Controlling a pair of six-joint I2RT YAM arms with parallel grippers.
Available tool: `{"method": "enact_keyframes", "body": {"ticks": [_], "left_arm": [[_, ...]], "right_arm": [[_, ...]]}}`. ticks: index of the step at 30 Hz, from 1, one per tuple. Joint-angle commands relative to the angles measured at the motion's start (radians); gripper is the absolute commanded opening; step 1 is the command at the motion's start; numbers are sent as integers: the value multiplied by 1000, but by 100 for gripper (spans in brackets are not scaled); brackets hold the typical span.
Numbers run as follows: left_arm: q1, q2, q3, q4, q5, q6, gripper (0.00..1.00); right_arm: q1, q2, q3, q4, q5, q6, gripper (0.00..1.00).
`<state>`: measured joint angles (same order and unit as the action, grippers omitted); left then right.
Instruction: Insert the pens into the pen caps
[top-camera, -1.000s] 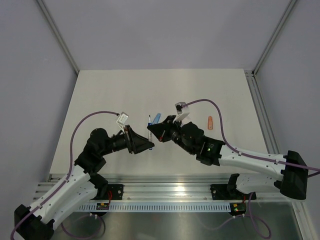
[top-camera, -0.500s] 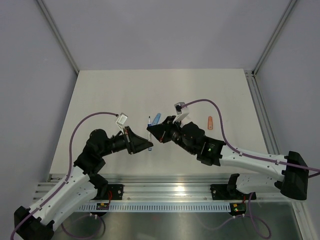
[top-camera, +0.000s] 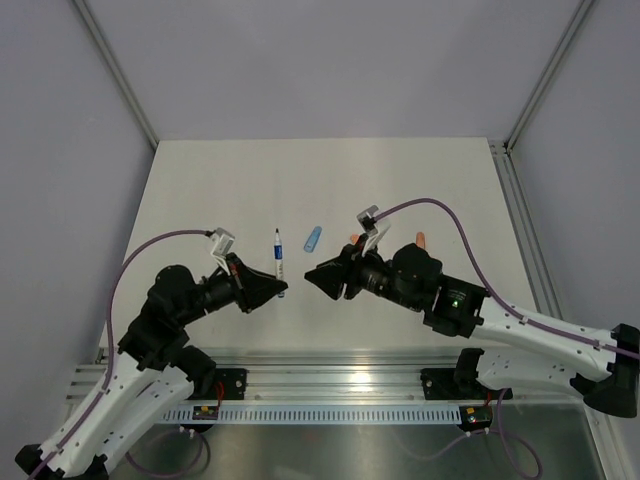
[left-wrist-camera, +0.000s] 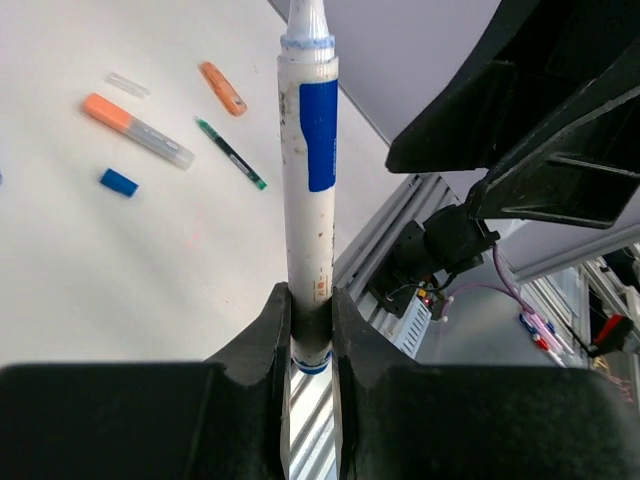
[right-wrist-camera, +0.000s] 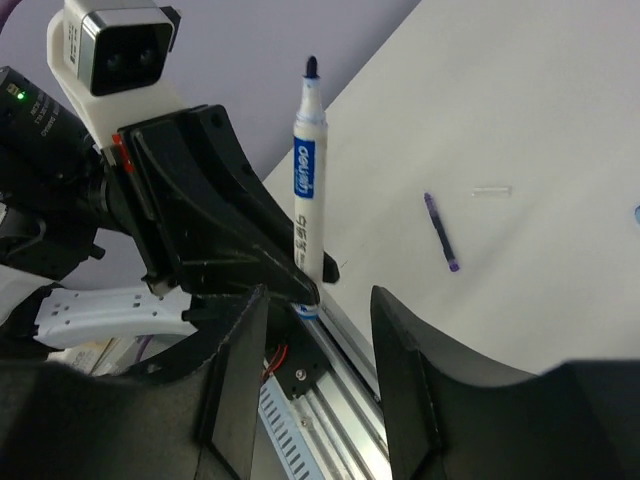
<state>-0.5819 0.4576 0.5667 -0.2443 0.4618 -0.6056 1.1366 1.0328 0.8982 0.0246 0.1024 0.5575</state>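
Top external shows both arms folded low over the near half of the beige tabletop (top-camera: 400, 180), close to the aluminium rail (top-camera: 340, 375) at 6 o'clock. Grey walls close the table at 9, 12 and 3 o'clock, and a broad stretch of surface runs from my grippers out towards 12 o'clock. My left gripper (top-camera: 278, 291) and right gripper (top-camera: 308, 274) face each other, near but apart.

The left one is clamped on the lower end of a white marker pen with a blue label (top-camera: 278, 255), whose barrel points to 12 o'clock. A short light blue plastic cap (top-camera: 313, 239) lies on the table near it, at 1 o'clock from the marker.

On the left wrist view I see the black pads (left-wrist-camera: 272, 335) pressing the barrel from both sides, just above a blue ring at its end. Around 10 o'clock of the marker lie a clear-barrelled pen with an orange end (left-wrist-camera: 138, 128), a short orange cap (left-wrist-camera: 222, 88), a thin dark pen with a green tip (left-wrist-camera: 231, 153), a small blue cap (left-wrist-camera: 119, 182) and a small clear cap (left-wrist-camera: 127, 85), all apart from one another.

On the right wrist view my right fingers (right-wrist-camera: 235, 400) are spread wide and grip nothing. The marker stands upright beyond the gap, its dark nib bare. A thin dark purple pen (right-wrist-camera: 440, 232) lies at 2 o'clock.
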Motion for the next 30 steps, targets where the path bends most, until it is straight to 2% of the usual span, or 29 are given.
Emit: {"method": "enact_keyframes", "body": {"ticks": [1, 3, 7, 10, 15, 22, 30], "left_arm": [[-1, -54, 74, -125, -104, 95, 0], [-1, -71, 94, -180, -124, 118, 0], [-1, -106, 130, -253, -141, 193, 0], [-1, -126, 125, -286, -158, 224, 0], [-1, -195, 104, -290, -212, 219, 0], [1, -201, 98, -283, -178, 222, 0], [13, -211, 94, -279, -158, 224, 0]], "right_arm": [[-38, -68, -48, -84, -66, -32, 47], [-84, -65, -82, -129, -72, -12, 43], [-295, -2, -131, -213, -167, 6, 33], [-357, 83, -119, -262, -139, -36, 32], [-405, 268, -21, -302, -135, -99, 33], [-432, 550, 137, -356, -107, -175, 40], [-437, 710, 321, -463, -38, -238, 43]]}}
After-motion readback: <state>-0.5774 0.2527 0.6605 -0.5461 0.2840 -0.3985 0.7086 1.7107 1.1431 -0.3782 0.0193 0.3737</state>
